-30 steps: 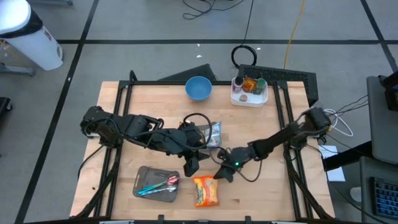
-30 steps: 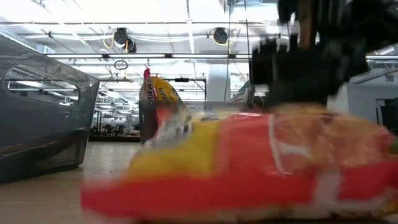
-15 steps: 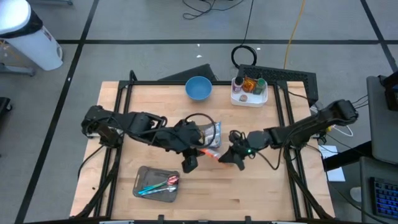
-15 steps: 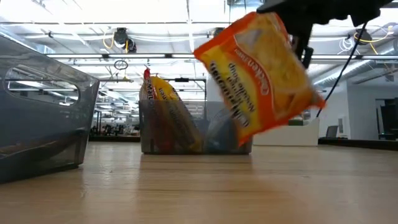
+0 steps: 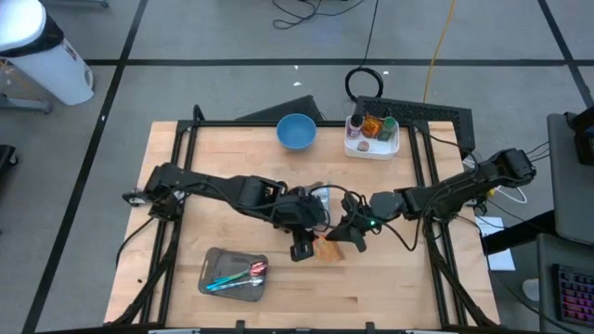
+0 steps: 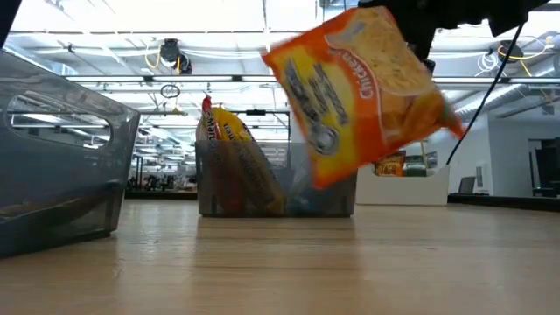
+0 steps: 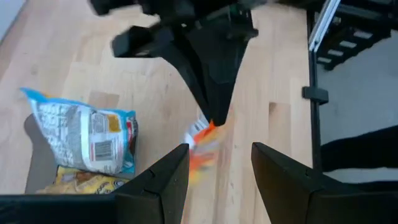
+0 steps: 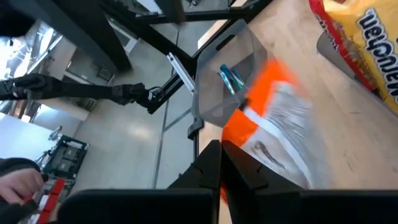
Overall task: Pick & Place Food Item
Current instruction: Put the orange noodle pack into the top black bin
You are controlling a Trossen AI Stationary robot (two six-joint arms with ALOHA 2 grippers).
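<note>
The right tool (image 5: 345,237) is closed tight on one edge of an orange noodle packet (image 6: 360,87), which is held clear of the wooden surface (image 5: 232,158). In the low view the packet is seen tilted in the air, with nothing under it but bare wood. In the right wrist view the packet (image 8: 273,134) is seen hanging directly off the closed fingertips (image 8: 214,165).

The left tool (image 5: 303,249) is placed just beside the right tool, on the side away from the right arm's base, and its fingers (image 7: 158,180) are spread apart with nothing between them. In the left wrist view the right tool (image 7: 211,93) is seen straight ahead of the left one, pointed down, with the packet (image 7: 202,143) at its tip.

A clear bin (image 6: 276,179) holding other snack bags is found behind both tools, near the middle of the surface; a blue and white bag (image 7: 84,137) is seen standing in it. A grey tray (image 5: 234,272) with coloured utensils is set beside the left tool, toward the front edge. Well beyond the tools, at the far edge, a blue bowl (image 5: 296,131) and a white basket (image 5: 373,139) of small items are set.
</note>
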